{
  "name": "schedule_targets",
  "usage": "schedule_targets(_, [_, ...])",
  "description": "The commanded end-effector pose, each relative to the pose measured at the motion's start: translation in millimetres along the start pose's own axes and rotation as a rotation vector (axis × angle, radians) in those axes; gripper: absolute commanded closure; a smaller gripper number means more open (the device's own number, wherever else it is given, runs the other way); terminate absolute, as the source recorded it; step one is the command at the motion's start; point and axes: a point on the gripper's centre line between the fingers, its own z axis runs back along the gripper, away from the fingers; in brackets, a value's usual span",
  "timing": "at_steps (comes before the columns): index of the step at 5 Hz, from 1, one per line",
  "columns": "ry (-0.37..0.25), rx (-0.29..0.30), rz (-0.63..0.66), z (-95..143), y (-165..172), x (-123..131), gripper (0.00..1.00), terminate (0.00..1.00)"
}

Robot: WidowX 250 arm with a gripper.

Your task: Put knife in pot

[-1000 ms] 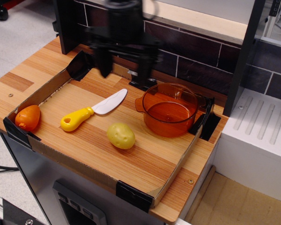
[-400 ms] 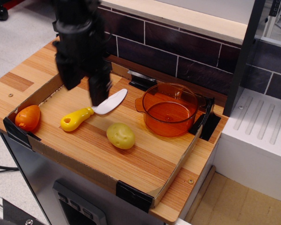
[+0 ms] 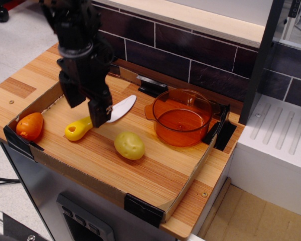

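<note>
The knife (image 3: 79, 129) lies flat on the wooden tray, yellow handle toward the front left, white blade (image 3: 121, 108) pointing back right. My black gripper (image 3: 88, 109) hangs open just above the knife's middle, one finger on each side of the handle-blade joint, which it hides. It holds nothing. The transparent orange pot (image 3: 181, 118) stands upright to the right of the knife, empty.
A yellow potato-shaped lump (image 3: 129, 145) lies in front of the knife's blade. An orange fruit-like toy (image 3: 29, 126) sits in the tray's left corner. Low cardboard walls (image 3: 85, 182) edge the tray. A dark tiled wall (image 3: 190, 55) stands behind.
My gripper has moved from the back of the tray, near the pot, forward and left, and come down over the knife. The knife and pot have not moved.
</note>
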Motion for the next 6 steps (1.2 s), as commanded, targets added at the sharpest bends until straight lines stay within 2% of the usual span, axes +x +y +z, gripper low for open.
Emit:
schedule_targets(1, [-0.02,0.042,0.012,-19.3,10.7,5.5,0.0,0.0])
schedule_targets(2, [-0.019,0.055,0.019,-29.1,12.5,6.2,0.0,0.0])
schedule_targets(3, [-0.036,0.045,0.043,-32.9,14.3,4.9,1.0,0.0])
schedule_targets(4, [-0.049,0.046,0.046,-26.9,16.3,5.9,1.0,0.0])
schedule_targets(5, [-0.082,0.12,0.097,-16.5,18.4,7.6,1.0,0.0])
schedule_targets(6, [-0.17,0.188,0.14,11.0,15.1,13.0,1.0,0.0])
